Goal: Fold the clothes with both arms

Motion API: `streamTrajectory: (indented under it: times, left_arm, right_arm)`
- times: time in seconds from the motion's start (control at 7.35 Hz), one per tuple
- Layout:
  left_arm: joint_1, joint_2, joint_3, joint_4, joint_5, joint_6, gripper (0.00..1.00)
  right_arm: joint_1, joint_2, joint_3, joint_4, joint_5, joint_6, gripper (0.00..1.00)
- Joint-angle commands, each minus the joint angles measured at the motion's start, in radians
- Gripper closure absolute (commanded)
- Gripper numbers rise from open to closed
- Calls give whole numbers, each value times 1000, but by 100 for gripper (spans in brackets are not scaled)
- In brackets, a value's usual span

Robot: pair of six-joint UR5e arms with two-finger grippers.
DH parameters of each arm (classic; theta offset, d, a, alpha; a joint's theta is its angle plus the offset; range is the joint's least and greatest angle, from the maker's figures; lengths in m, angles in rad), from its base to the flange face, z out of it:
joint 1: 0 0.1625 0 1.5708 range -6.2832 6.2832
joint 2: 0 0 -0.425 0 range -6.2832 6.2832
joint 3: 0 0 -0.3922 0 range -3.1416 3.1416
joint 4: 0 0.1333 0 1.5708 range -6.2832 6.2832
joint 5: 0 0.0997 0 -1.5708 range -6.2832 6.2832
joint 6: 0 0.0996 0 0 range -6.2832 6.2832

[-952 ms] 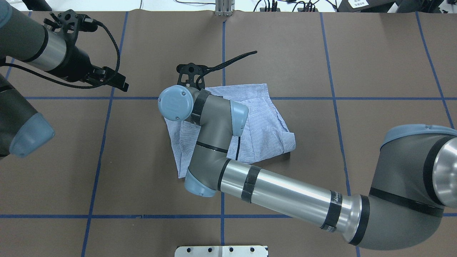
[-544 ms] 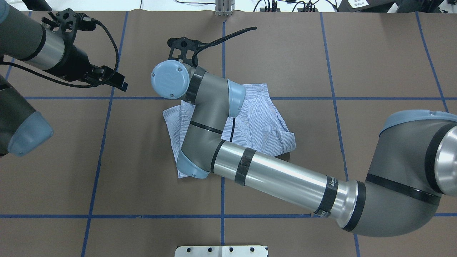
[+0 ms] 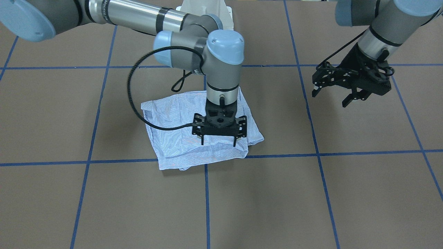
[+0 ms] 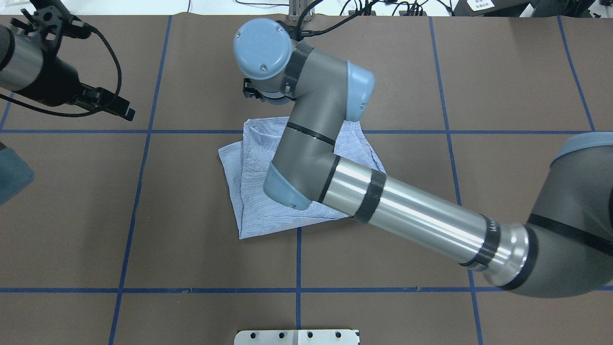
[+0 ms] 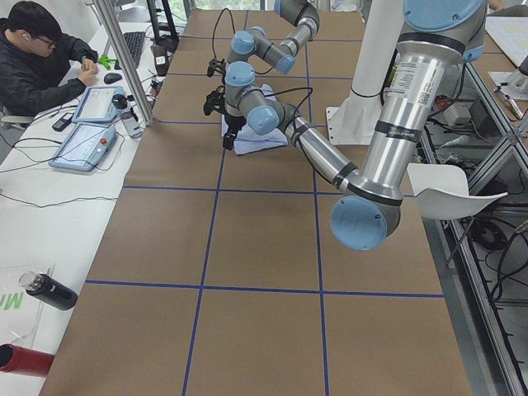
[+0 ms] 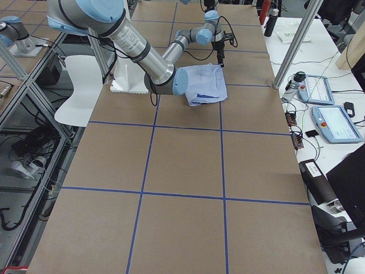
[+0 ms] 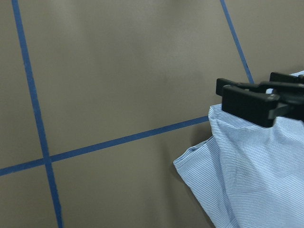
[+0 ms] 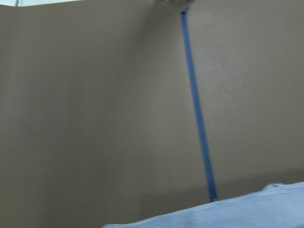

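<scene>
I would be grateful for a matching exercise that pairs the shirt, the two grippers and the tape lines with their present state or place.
Things:
1. shirt
2. right gripper
3. left gripper
4. tape lines

States:
A. blue, forming a grid
B. open, over bare table, away from the cloth
C. folded, lying on the table
D. open, fingers pointing down by the cloth

Pairs: 1-C, 2-D, 3-B, 4-A
</scene>
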Motion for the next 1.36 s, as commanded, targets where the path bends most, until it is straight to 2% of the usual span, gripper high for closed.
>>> streamTrajectory:
  times: [0.0, 0.27, 0.54, 0.68, 0.82, 0.95, 1.09, 1.22]
  left_arm:
    - [-132, 107, -43, 75, 5, 255, 0]
    - [-232, 207, -38, 69, -4, 428, 0]
    - [-275, 244, -36, 66, -4, 489, 0]
    - [-293, 246, -38, 70, 2, 478, 0]
    - [-306, 307, -14, 70, -5, 481, 0]
    - [-318, 318, -3, 76, -19, 481, 0]
    - [-382, 320, 26, 86, -27, 489, 0]
    - [-468, 323, 63, 80, -72, 492, 0]
  right_arm:
    - [173, -376, 419, -149, 190, -299, 0]
    - [406, -683, 558, -139, 377, -662, 0]
    - [673, -943, 584, -104, 539, -1040, 0]
    - [794, -1030, 584, -99, 580, -1189, 0]
    - [873, -1104, 586, -99, 580, -1300, 0]
    - [930, -1137, 581, -110, 582, -1374, 0]
    - [943, -1208, 580, -101, 580, -1379, 0]
    - [943, -1241, 586, -97, 577, -1368, 0]
